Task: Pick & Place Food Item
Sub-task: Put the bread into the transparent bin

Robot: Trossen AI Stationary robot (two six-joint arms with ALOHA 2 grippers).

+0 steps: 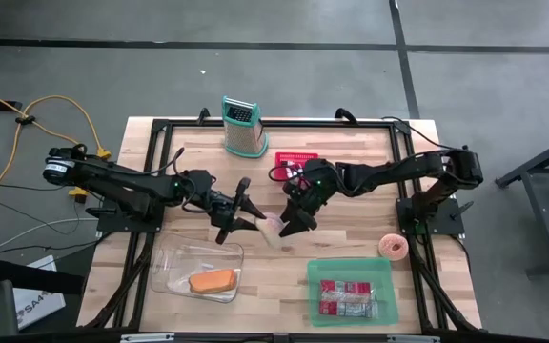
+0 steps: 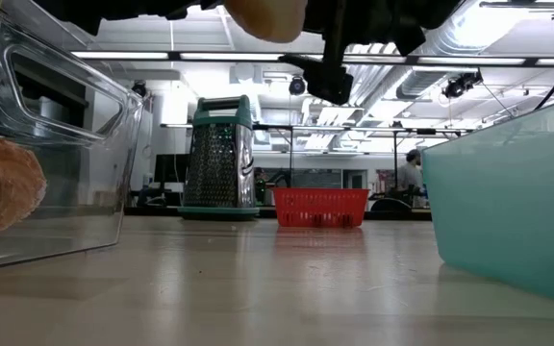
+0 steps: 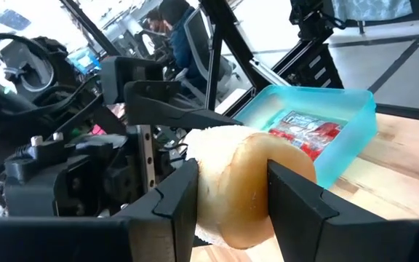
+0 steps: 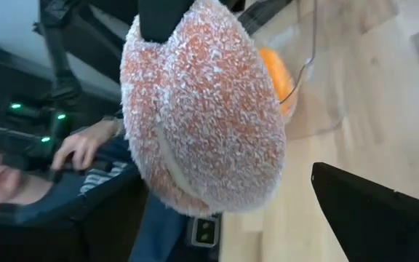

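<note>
The food item is a round bun [image 3: 238,182], tan and smooth on one face and covered in white flakes [image 4: 202,109] on the other. It hangs above the middle of the table [image 1: 273,227], with my left gripper [image 3: 233,193] shut on it, reaching in from the table's left [image 1: 255,219]. My right gripper [image 1: 292,225] stands open just to the bun's right. One of its fingers [image 4: 369,211] shows apart from the bun. In the low view only the bun's underside [image 2: 267,14] shows at the top. My left gripper pinches the bun between its two fingers, one on each of two opposite sides [image 3: 209,189]. The fingers come level from the table's left. The bun is lifted clear of the table and sticks out past the fingertips toward the right arm.
A clear tray [image 1: 174,262] with an orange bread piece [image 1: 213,281] lies near left. A teal bin [image 1: 351,270] holding red packets sits near right. At the far side stand a grater [image 1: 241,126] and a red basket [image 1: 298,158]. A pink ring [image 1: 393,247] lies right.
</note>
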